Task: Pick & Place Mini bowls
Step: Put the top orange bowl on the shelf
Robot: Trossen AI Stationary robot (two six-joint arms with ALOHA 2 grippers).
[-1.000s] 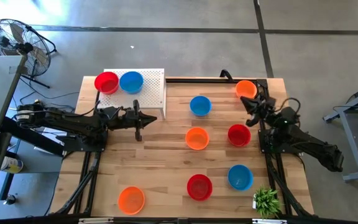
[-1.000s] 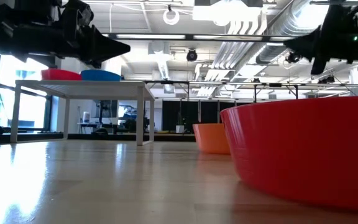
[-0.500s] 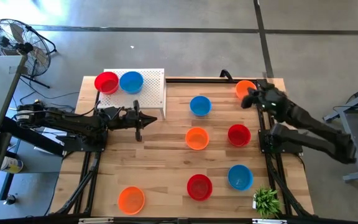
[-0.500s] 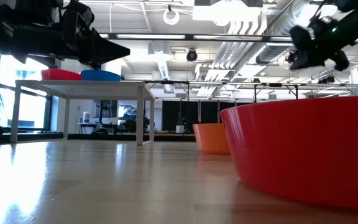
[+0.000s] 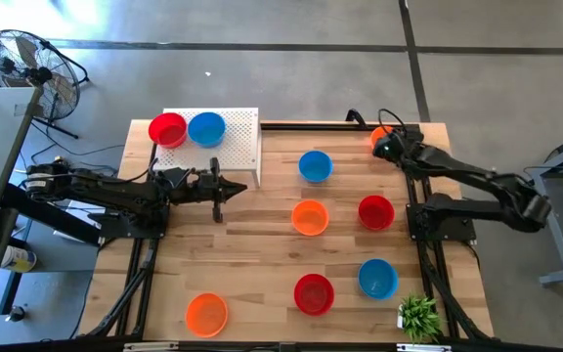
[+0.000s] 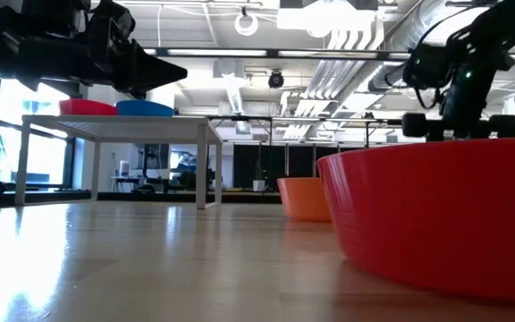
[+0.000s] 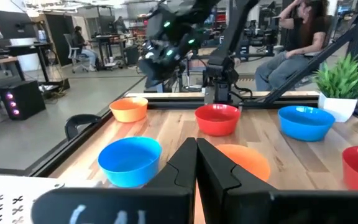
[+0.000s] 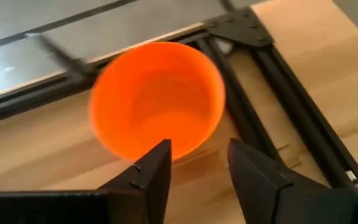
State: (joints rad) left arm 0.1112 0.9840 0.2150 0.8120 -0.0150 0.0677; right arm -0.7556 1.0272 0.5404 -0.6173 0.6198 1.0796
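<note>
Wooden slatted table [image 5: 262, 244] edged by a black metal frame [image 5: 340, 125]. Right gripper [image 8: 197, 163]: fingers parted with empty space between them, holding nothing, poised above the small glossy orange plastic bowl [image 8: 157, 99] at the table's far right corner, just ahead of the fingertips; the frame's corner bracket lies right beside that bowl. Left gripper [image 7: 196, 163]: fingers pressed together, empty, hovering beside the white perforated box-like stand [image 5: 240, 147]. On the stand: one red bowl [image 5: 167, 129] and one blue bowl [image 5: 206, 128], side by side. Ahead of the left fingertips: a blue bowl [image 7: 130, 160] near them, an orange bowl [image 7: 244, 163] partly hidden behind them, a red bowl [image 7: 217, 118] farther off. Elsewhere on the table: red bowl [image 5: 313, 292], blue bowl [image 5: 377, 278] and orange bowl [image 5: 206, 313] along the near edge. All bowls appear empty. Small green potted plant [image 5: 418, 316] at the near right corner. Floor fan [image 5: 22, 59] off the table; a seated person [image 7: 297, 43] beyond it.
</note>
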